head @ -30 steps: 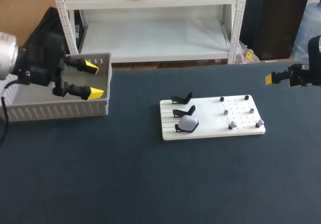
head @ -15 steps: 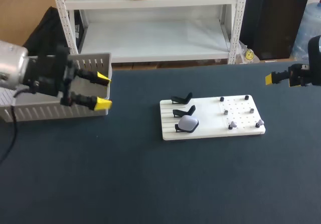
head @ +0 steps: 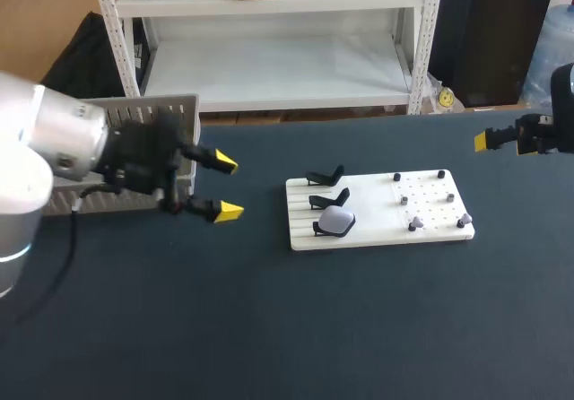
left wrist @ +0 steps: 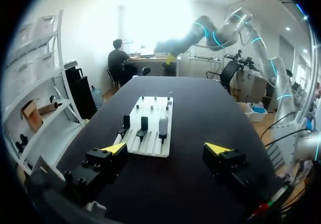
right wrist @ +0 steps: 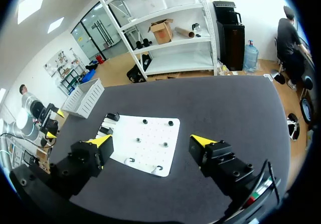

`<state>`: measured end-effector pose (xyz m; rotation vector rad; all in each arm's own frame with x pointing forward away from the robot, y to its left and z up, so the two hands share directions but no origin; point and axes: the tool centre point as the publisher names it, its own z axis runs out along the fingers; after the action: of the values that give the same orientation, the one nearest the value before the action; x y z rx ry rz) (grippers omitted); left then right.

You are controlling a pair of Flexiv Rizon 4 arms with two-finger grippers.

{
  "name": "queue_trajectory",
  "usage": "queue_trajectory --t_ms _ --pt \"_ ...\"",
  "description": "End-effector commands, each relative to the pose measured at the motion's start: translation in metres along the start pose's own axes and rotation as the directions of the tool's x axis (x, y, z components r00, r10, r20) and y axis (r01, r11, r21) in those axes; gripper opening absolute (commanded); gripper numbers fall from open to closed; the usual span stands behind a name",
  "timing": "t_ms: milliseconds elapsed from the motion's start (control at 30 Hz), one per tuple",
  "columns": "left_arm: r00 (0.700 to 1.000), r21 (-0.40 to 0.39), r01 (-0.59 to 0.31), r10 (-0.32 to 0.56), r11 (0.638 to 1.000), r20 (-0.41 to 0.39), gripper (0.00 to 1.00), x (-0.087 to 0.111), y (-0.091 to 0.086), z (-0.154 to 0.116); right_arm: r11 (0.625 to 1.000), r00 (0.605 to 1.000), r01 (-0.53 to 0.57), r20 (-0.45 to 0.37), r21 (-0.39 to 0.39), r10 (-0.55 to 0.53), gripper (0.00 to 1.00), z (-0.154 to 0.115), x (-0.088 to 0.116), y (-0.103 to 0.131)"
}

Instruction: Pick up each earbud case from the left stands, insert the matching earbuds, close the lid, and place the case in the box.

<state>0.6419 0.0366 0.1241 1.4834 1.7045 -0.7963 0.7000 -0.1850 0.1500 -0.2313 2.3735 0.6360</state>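
Right now your left gripper [head: 227, 186] hangs over the table's left half with its yellow-tipped fingers spread wide and nothing between them. The white earbud case [head: 336, 221] lies straight ahead of it. In the left wrist view the case [left wrist: 163, 126] sits almost on the line midway between the fingers. Its long axis seems to run away from the gripper [left wrist: 165, 147], along the approach. The case rests on the nearest stand at the near left corner of the white board [head: 368, 204], with two empty black stands [head: 326, 189] behind it along the board's left edge. Small earbuds [head: 413, 224] dot the board's right half. Your right gripper [right wrist: 151, 141], also wide open and empty, waits near the table's right edge, well apart, so the left arm looks nearer to the case. The grey box [head: 184, 113] stands at the far left corner.
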Motion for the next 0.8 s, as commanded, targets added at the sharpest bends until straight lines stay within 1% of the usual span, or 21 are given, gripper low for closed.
queue_trajectory --t_ms 33,367,500,600,800 --pt "1.0 0.031 -0.02 0.02 0.999 -0.016 1.0 -0.001 0.015 0.03 1.0 1.0 0.0 0.0 0.0 0.0 1.0 0.0 0.0 0.0" --pt "0.999 0.035 -0.041 0.042 0.999 -0.029 1.0 -0.001 0.028 0.075 1.0 1.0 0.0 0.0 0.0 0.0 1.0 0.0 0.0 0.0" --pt "0.996 0.043 -0.063 0.065 0.997 -0.057 1.0 0.001 0.032 0.093 1.0 1.0 0.0 0.0 0.0 0.0 1.0 0.0 0.0 0.0" --pt "0.995 0.047 -0.07 0.074 0.996 -0.073 1.0 0.002 0.034 0.104 1.0 1.0 0.0 0.0 0.0 0.0 1.0 0.0 0.0 0.0" --pt "0.995 0.035 -0.068 0.07 0.997 -0.068 1.0 -0.002 0.033 0.119 1.0 1.0 0.0 0.0 0.0 0.0 1.0 0.0 0.0 0.0"
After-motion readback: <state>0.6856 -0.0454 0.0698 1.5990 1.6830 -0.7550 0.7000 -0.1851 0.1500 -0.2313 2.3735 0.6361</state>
